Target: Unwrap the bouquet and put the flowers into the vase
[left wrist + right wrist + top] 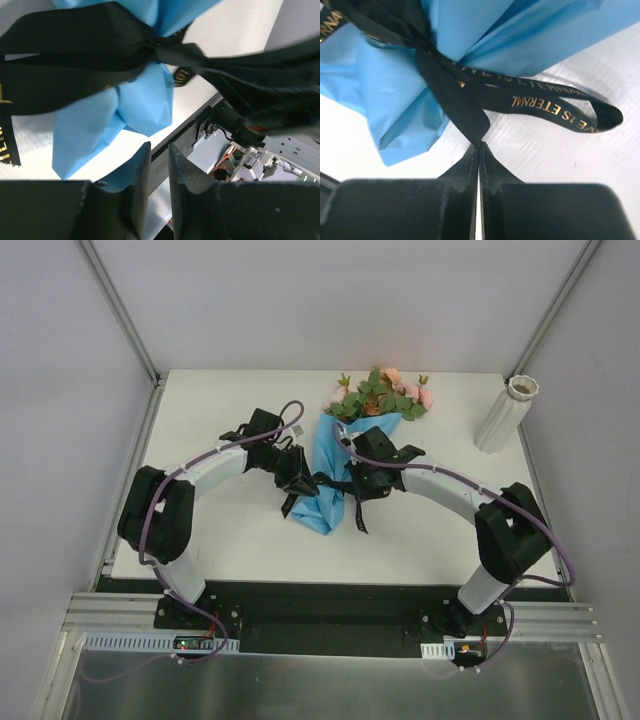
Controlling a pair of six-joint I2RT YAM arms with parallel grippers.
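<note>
The bouquet (pixel 335 455) lies on the white table (pixel 220 400), its blue paper cone pointing toward me and tied with a black ribbon (pixel 326 480). The flowers (pixel 385 393), pink and peach with green leaves, stick out at the far end. My left gripper (pixel 298 480) sits at the bow's left side. In the left wrist view its fingers (pixel 140 165) stand a narrow gap apart with nothing between them, the ribbon (pixel 90 55) just beyond. My right gripper (pixel 480 145) is shut on a ribbon (pixel 465 105) tail beside the blue paper (pixel 395 95). The whitish vase (pixel 505 415) stands upright at the far right.
Grey walls and metal frame posts (pixel 120 310) enclose the table on three sides. The black base rail (pixel 320 625) runs along the near edge. The ribbon's gold-lettered loop (pixel 560 107) lies flat on the table to the right of the bow.
</note>
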